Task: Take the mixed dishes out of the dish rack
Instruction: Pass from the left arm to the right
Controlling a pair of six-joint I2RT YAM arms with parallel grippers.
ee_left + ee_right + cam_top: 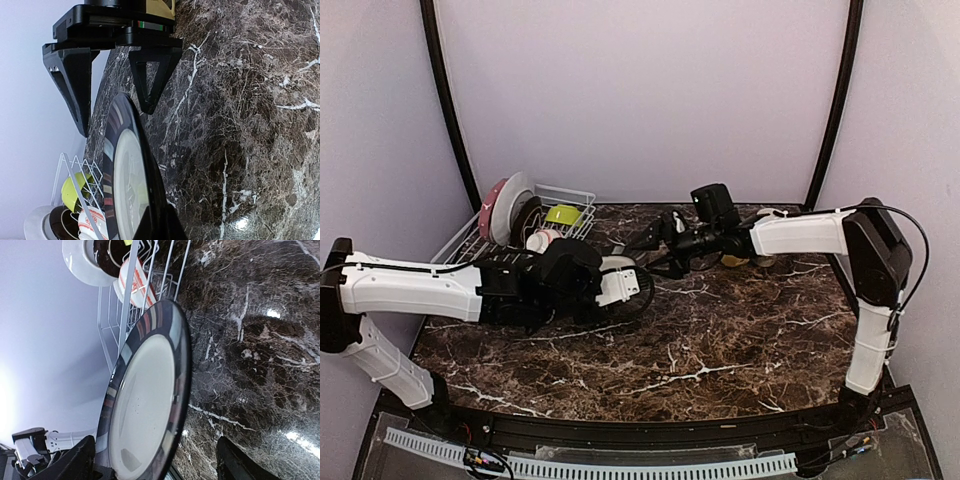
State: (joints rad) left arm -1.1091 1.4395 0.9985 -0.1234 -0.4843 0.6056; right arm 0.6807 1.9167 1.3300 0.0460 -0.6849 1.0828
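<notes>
Here, the dish rack sits at the upper left of the top view, close to the back wall. I count five pieces in it. A pink-rimmed plate and a white plate stand on edge side by side, with a dark dish just right of them. There is also one lime-green bowl and, below it in the frame, one red-and-white bowl. One black plate with a cream centre is out of the rack, up above the worktop near the middle of the frame, just right of the rack's near corner. My left jaws are nearly shut. Their fingers stand either side of the plate's rim at the bottom of the left wrist view, and I cannot tell whether either touches it. My right jaws are spread wide, with the plate's rim between them. Their fingers show in the bottom corners of the right wrist view, and the plate fills the middle ahead. One yellow piece lies mostly hidden under my right arm. Open marble runs across the lower and right parts of the top view, out to the dark front edge.
</notes>
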